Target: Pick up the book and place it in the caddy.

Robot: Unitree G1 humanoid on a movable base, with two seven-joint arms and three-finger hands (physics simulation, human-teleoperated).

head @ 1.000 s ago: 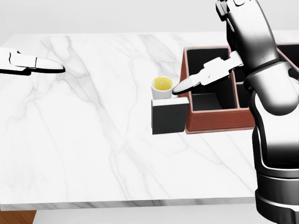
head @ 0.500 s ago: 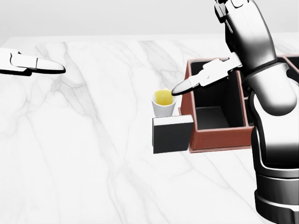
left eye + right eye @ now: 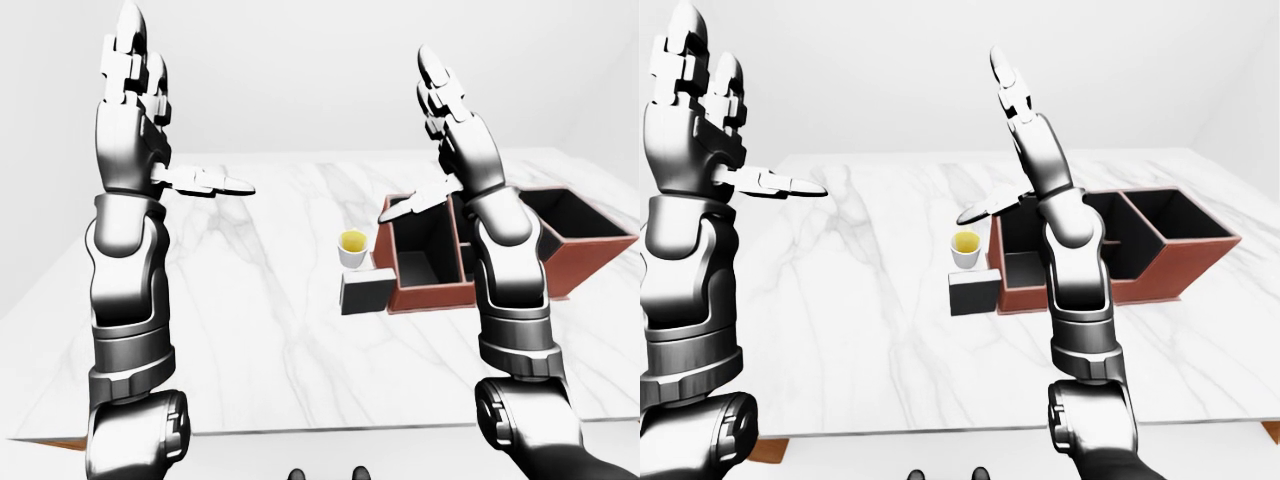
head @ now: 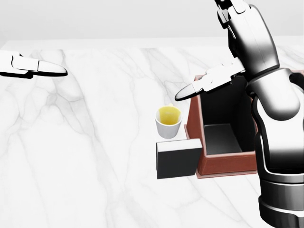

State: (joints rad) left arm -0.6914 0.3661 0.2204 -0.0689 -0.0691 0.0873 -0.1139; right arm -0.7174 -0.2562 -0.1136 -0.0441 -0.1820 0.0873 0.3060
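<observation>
I hold both hands, left hand (image 3: 135,95) and right hand (image 3: 450,110), raised with fingers wide, empty, because the book (image 4: 178,158) rests ungrasped against the caddy (image 4: 223,164) near the worktop's (image 4: 95,152) middle.

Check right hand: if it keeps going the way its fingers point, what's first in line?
Nothing, as far as the views show. The right hand is open with fingers pointing up, above the caddy and the table. The book and cup lie below it, off that line. Depth is uncertain.

bright, even, diffuse light from above; renders sharp throughout, no blur. glossy highlights streak the right arm (image 4: 266,61); only faint shadows on the marble table (image 4: 85,156).
</observation>
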